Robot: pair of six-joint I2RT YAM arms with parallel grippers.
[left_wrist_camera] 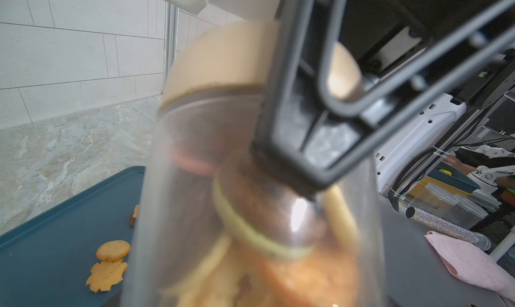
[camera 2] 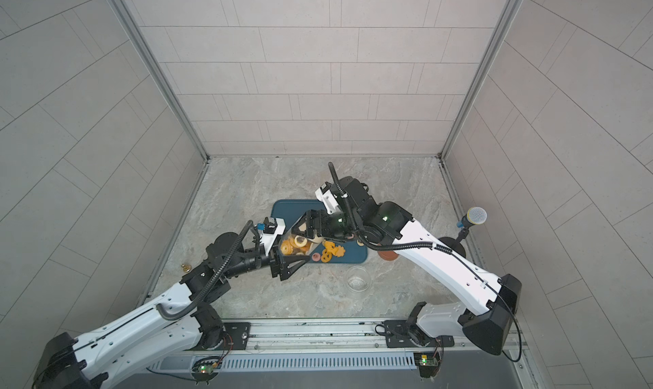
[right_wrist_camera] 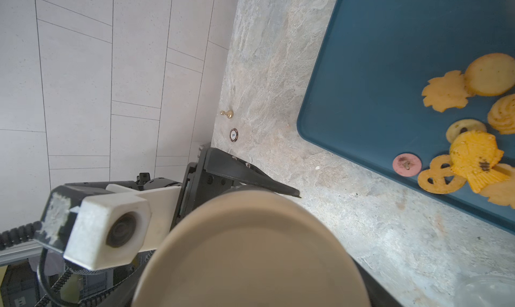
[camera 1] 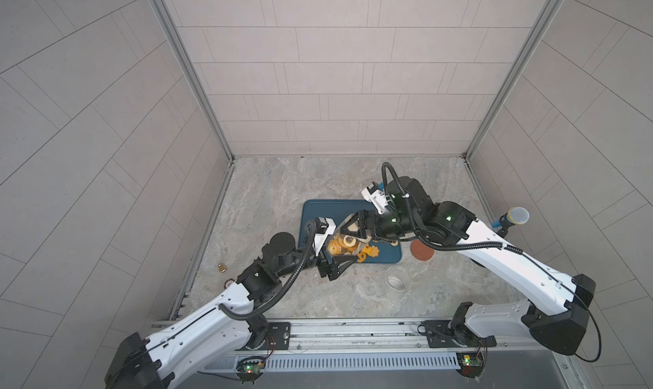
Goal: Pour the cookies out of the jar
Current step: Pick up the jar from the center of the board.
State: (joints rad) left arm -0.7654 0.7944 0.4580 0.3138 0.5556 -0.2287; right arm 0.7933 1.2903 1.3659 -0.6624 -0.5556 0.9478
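Note:
A clear jar [camera 1: 344, 240] [camera 2: 298, 242] with a wooden lid [right_wrist_camera: 250, 249] hangs tilted over the blue tray [camera 1: 318, 210] [camera 2: 286, 210]. Cookies [camera 1: 341, 246] [left_wrist_camera: 278, 263] fill it, orange-yellow with a dark-centred one. My right gripper [camera 1: 357, 228] [camera 2: 308, 226] is shut on the jar at its lid end; one finger [left_wrist_camera: 292, 124] lies across lid and glass. My left gripper [camera 1: 334, 254] [camera 2: 289, 253] straddles the jar's body, one finger [right_wrist_camera: 250, 177] beside the glass; contact does not show. Loose cookies [camera 1: 369, 252] [right_wrist_camera: 473, 155] lie on the tray's near end.
An empty glass jar [camera 1: 397, 279] and a brown lid [camera 1: 422, 251] sit right of the tray. A microphone [camera 1: 516, 219] stands by the right wall. A small gold piece [camera 1: 221, 268] and a chip [camera 1: 228, 283] lie near the left wall.

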